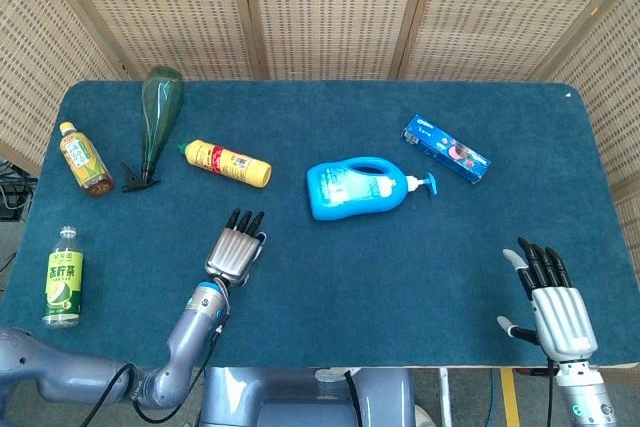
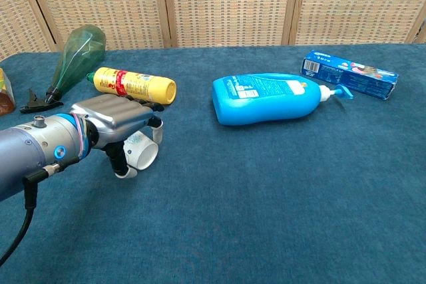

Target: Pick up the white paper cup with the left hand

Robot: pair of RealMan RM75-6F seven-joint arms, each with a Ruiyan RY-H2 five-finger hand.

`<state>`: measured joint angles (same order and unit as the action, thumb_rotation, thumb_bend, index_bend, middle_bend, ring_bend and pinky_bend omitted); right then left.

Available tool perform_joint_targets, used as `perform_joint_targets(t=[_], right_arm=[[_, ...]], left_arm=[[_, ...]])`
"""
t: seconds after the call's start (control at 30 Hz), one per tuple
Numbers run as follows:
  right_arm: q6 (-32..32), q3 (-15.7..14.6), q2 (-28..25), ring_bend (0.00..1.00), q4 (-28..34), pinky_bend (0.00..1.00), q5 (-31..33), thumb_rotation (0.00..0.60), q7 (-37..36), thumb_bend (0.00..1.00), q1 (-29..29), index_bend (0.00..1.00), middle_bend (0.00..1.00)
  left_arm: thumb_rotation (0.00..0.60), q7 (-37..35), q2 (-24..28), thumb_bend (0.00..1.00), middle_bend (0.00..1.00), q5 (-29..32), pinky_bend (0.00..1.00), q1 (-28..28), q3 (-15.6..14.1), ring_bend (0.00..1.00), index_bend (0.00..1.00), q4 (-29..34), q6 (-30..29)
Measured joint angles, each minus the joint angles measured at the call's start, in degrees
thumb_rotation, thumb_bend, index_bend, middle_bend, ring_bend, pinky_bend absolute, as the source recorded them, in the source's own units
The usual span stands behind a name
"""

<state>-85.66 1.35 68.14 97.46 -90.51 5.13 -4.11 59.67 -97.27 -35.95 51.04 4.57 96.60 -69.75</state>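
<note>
The white paper cup (image 2: 141, 152) lies on its side on the blue table cloth, its open mouth turned toward the right of the chest view. My left hand (image 2: 116, 116) lies flat over the top of it, fingers stretched forward, with the thumb (image 2: 120, 165) down along the cup's near side. From the head view the left hand (image 1: 236, 250) covers the cup almost wholly. My right hand (image 1: 553, 302) shows only in the head view, by the front right edge, fingers spread and nothing in it.
A yellow bottle (image 2: 135, 84) and a green spray bottle (image 2: 73, 54) lie just beyond the left hand. A blue detergent bottle (image 1: 358, 187) and an Oreo biscuit box (image 1: 446, 148) lie mid-table. Two tea bottles (image 1: 84, 159) (image 1: 64, 277) are at the left edge.
</note>
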Motion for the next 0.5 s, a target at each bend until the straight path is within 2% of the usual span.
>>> perform_joint_targets(t=[0.13,0.27,0.5], right_arm=[[0.19,-0.18,-0.06,0.00,0.08,0.00,-0.18,0.600,-0.18,0.00,-0.03,0.00,0.00],[0.17,-0.20,0.11,0.00,-0.03,0.00,-0.25,0.600,-0.01,0.00,-0.05,0.00,0.00],[0.11,-0.23,0.20,0.00,-0.15,0.00,-0.43,0.600,0.05,0.00,-0.05,0.00,0.00]], left_arm=[[0.600,0.38,-1.23,0.32,0.00,-0.91,0.00,-0.18,-0.45,0.00,0.39,-1.56,-1.41],[0.600,-0.03,-2.12,0.39,0.00,-2.47,0.00,-0.85,-0.79,0.00,0.42,-2.50,-2.60],[0.600,-0.80,-1.80,0.40,0.00,-3.31,0.00,-1.62,-0.70,0.00,0.43,-2.38,-2.74]])
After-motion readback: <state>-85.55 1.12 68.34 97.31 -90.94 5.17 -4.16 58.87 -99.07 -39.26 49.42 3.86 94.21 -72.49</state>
